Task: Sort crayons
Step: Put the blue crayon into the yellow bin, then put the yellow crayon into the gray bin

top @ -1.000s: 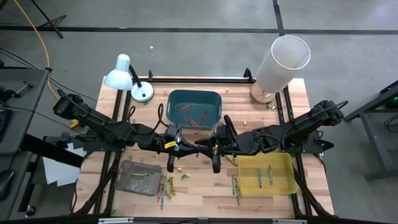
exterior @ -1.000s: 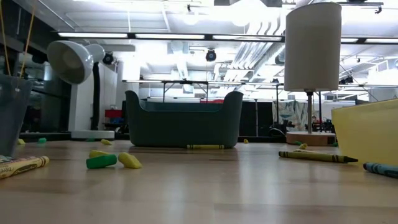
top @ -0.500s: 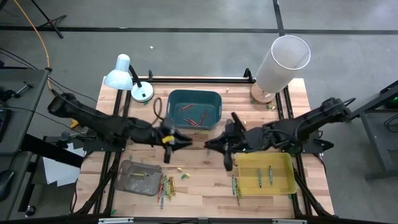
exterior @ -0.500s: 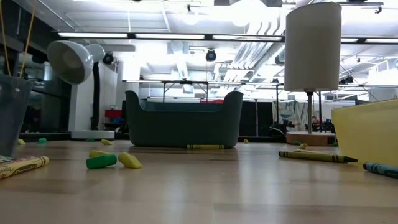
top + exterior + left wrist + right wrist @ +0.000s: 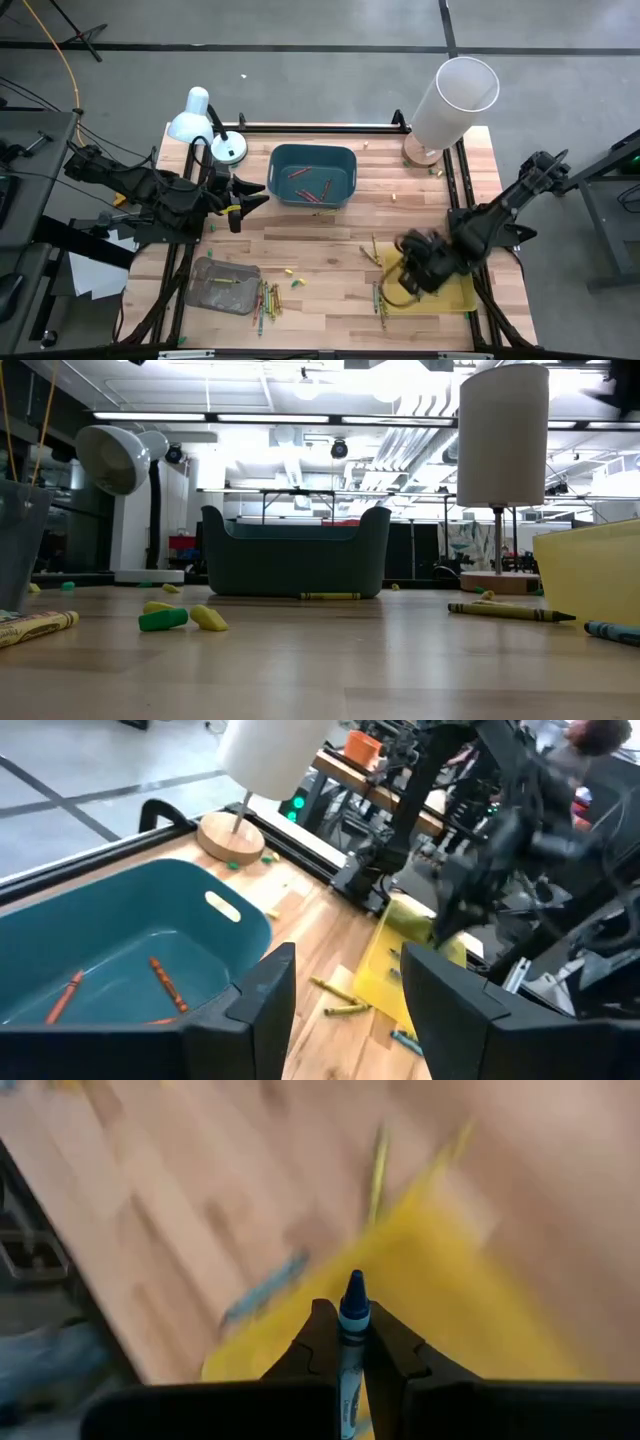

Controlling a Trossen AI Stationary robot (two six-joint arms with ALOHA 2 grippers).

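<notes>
Several red crayons [image 5: 308, 184] are lodged in the teal bin [image 5: 282, 158]; others are left on the table [image 5: 320, 250]. Right claw [image 5: 341, 1342] is clamped on a blue crayon [image 5: 350, 1318] above the yellow tray [image 5: 462, 292]; left claw [image 5: 340, 995] is parted, empty.

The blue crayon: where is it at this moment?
The blue crayon is pinched in the right tool, which the high view shows above the yellow tray at the table's right front.

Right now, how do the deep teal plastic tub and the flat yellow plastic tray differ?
The deep teal plastic tub sits at the table's far middle and holds red-orange crayons; the flat yellow plastic tray lies at the near right, shallower, partly hidden under the right tool, shut on a blue crayon. Both are open-topped sorting bins.
</notes>
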